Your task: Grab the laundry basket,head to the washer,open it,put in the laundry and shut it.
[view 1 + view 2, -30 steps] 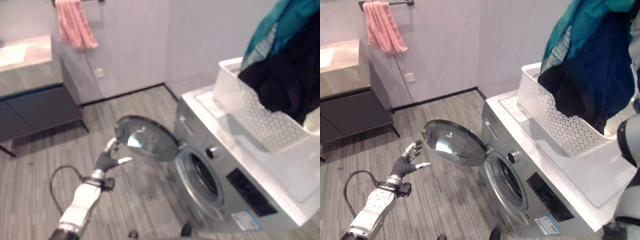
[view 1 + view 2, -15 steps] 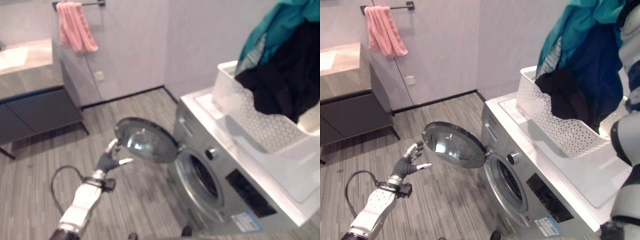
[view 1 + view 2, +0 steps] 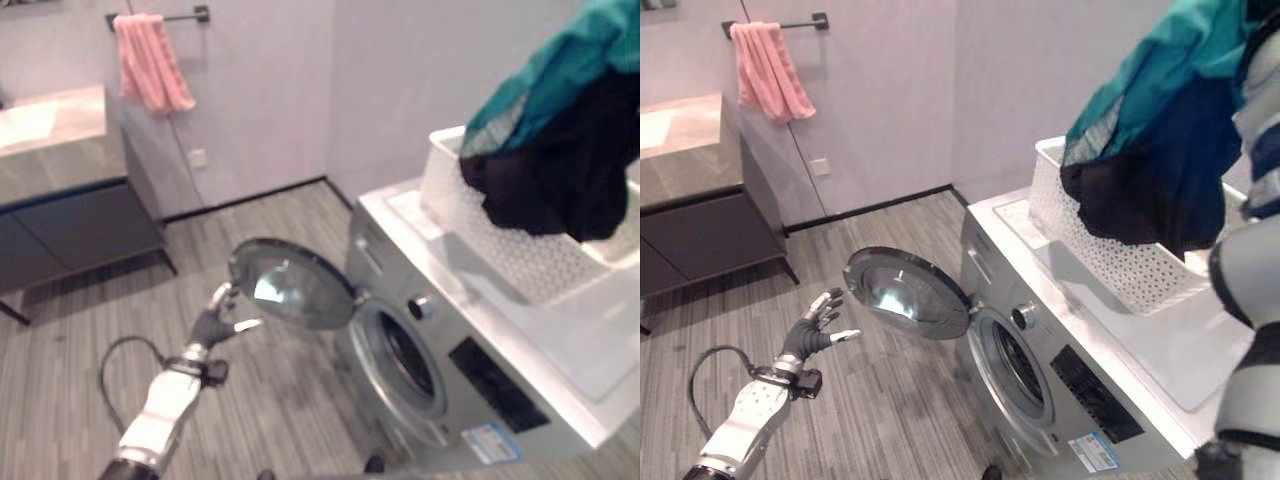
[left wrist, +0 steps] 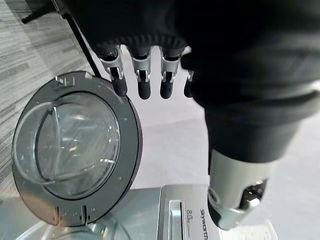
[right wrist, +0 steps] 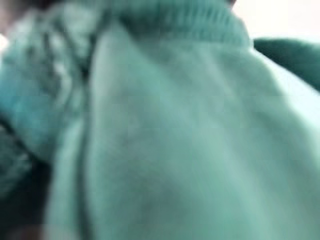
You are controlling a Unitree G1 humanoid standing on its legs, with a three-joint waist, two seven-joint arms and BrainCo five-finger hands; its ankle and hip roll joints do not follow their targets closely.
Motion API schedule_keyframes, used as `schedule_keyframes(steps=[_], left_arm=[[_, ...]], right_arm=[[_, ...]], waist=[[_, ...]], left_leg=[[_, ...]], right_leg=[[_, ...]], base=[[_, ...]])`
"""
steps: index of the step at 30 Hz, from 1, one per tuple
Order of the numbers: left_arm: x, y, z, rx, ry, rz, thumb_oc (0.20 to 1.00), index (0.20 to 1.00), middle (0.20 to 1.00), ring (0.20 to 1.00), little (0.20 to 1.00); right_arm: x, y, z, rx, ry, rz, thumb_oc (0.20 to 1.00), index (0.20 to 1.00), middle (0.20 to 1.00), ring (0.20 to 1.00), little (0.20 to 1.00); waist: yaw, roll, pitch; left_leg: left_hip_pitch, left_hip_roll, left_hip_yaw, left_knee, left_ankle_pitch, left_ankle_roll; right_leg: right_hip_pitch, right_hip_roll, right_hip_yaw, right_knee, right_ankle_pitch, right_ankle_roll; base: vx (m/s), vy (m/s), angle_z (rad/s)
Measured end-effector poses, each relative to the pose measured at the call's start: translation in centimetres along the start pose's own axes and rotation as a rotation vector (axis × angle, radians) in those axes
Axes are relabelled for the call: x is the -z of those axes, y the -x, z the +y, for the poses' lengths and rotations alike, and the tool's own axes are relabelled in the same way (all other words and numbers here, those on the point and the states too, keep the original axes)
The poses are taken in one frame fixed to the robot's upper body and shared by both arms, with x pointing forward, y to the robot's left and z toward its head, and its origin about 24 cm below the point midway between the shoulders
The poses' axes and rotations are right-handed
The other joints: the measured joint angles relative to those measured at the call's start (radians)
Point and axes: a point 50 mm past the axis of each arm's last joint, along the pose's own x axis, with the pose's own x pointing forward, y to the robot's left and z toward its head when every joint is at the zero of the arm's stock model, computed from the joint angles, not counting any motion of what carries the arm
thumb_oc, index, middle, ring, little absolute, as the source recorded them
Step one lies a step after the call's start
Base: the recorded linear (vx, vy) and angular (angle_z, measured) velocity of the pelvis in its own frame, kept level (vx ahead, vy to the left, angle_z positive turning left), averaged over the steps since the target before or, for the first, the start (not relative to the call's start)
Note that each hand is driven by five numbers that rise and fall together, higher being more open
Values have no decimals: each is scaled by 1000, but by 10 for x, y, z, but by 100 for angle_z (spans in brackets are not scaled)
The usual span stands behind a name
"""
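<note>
Since a second ago you have lowered the bundle of teal and black clothing (image 3: 1160, 150) a little, and its dark lower hem still sags into the white perforated plastic laundry basket (image 3: 1090, 245). That basket sits on the white top of the silver front-loading washing machine (image 3: 440, 370), whose round glass-and-metal door (image 3: 902, 292) stands swung wide open towards the floor side.

Your right arm comes in at the right edge of the head views, and the wrist view of that hand is all teal knit fabric; the fingers are buried in the cloth, so you cannot tell how they are set. Your left hand (image 3: 812, 328) hovers just beside the open door's rim, not touching it, with fingers (image 4: 144, 80) straight and a little spread, the thumb held apart.

Expect the clothing to be light, limp and non-slippery. It will drape, stretch and swing, and trailing ends may catch on the basket wall or the drum's mouth. Hold it high in the bunched teal part, as it seems you do now, and gather loose tails if you can. The bundle's long axis runs roughly vertical, teal end up, black end pointing down at the basket.
</note>
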Motion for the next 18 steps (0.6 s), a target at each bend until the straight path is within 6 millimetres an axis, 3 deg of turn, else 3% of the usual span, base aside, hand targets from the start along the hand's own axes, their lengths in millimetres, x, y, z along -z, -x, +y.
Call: schedule_keyframes(steps=[7,13,18], left_arm=[[3,1,0,-3,1,16,1000,1000,1000,1000,1000],[3,1,0,-6,1,16,1000,1000,1000,1000,1000],[8,1,1,-16,3,39,1000,1000,1000,1000,1000]], right_arm=[[-16,-3,-24,133,-41,-64,200,200,200,200,200],[-16,-5,-67,319,-74,-78,200,200,200,200,200],[-16,1,-118,543,-104,-128,200,200,200,200,200]], waist=[[0,2,-2],[4,1,-2],[-1,-15,-1]], left_leg=[[0,-1,-3,0,0,0],[-1,-3,-4,0,-1,0],[1,-14,-3,0,-1,1]], right_leg=[[0,-1,-3,0,4,-5],[1,-2,-6,0,3,-4],[3,-9,-8,0,2,-1]], base=[[-1,7,1],[-2,17,1],[-32,93,-1]])
